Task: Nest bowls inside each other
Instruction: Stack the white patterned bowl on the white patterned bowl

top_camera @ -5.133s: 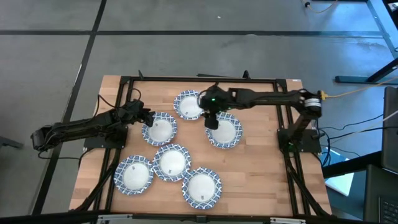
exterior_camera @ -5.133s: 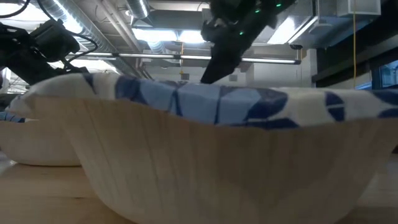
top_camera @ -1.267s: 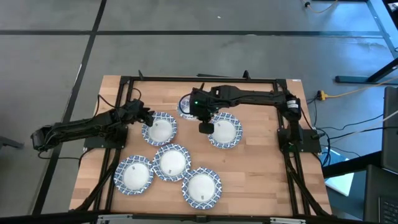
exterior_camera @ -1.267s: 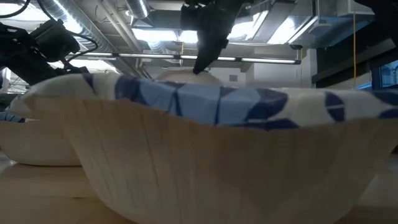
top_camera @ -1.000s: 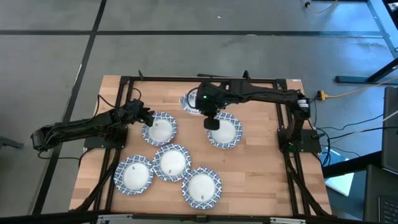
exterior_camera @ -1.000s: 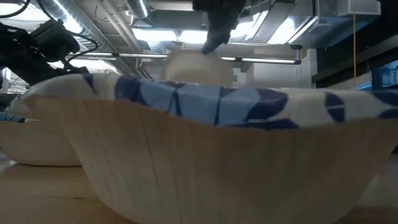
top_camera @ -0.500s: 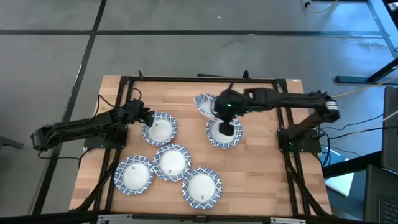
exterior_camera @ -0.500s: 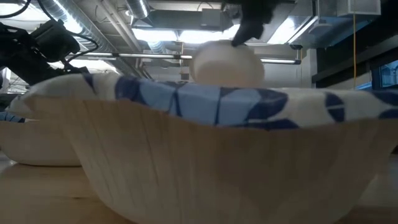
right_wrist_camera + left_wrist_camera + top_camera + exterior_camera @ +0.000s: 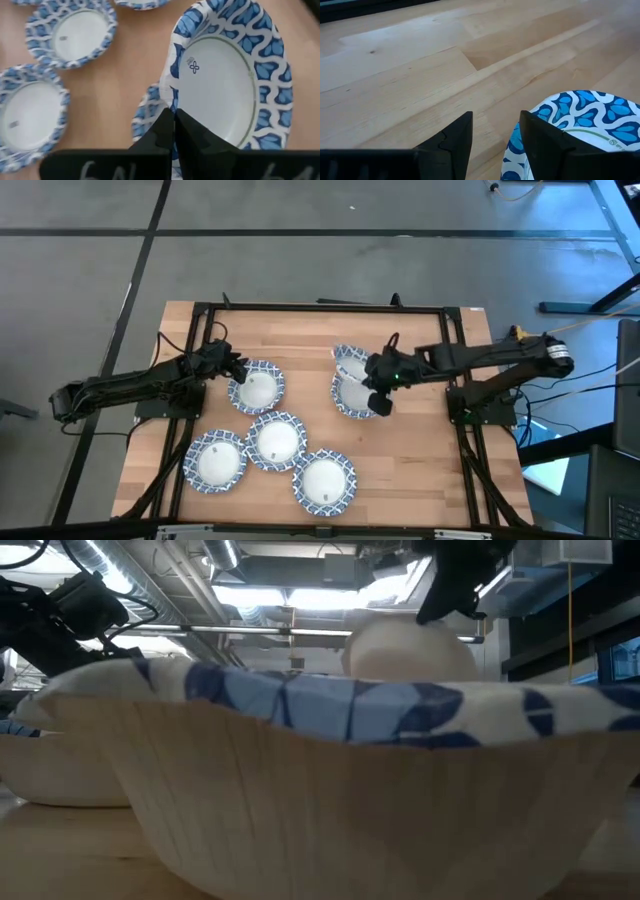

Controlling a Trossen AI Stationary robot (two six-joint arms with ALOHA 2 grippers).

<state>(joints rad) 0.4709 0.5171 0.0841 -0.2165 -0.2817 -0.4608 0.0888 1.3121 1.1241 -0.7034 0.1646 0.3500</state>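
Observation:
My right gripper [image 9: 380, 402] is shut on a blue-and-white bowl [image 9: 350, 365], which is tilted in the air over another bowl [image 9: 352, 407] at the table's right middle. The low view shows the held bowl's pale underside [image 9: 410, 652] below that gripper [image 9: 445, 600]. Several more bowls rest on their bases: one at left middle [image 9: 257, 387], one in the centre [image 9: 277, 440], two near the front [image 9: 215, 461] [image 9: 325, 482]. My left gripper [image 9: 495, 135] stands open beside the left-middle bowl's rim [image 9: 575, 125], nothing between its fingers. My right gripper pinches the bowl's patterned rim [image 9: 172, 100] between its two shut fingers [image 9: 165, 127]. The fingers come from the table's near right, slanting down. The bowl is lifted clear and tilted, reaching away from the fingers toward the far left, its white inside [image 9: 220, 75] facing the wrist camera.
A black frame [image 9: 320, 308] runs round the wooden table top. Bare wood lies at the far left [image 9: 395, 75] and along the right side [image 9: 420, 450]. One bowl [image 9: 350, 770] stands right before the low camera and hides most of the table there.
My right gripper has carried the bowl from the far middle of the table toward the right edge and slightly nearer. The bowl stays lifted and tilted, and now hangs over the bowl at the right middle. The left arm has kept still.

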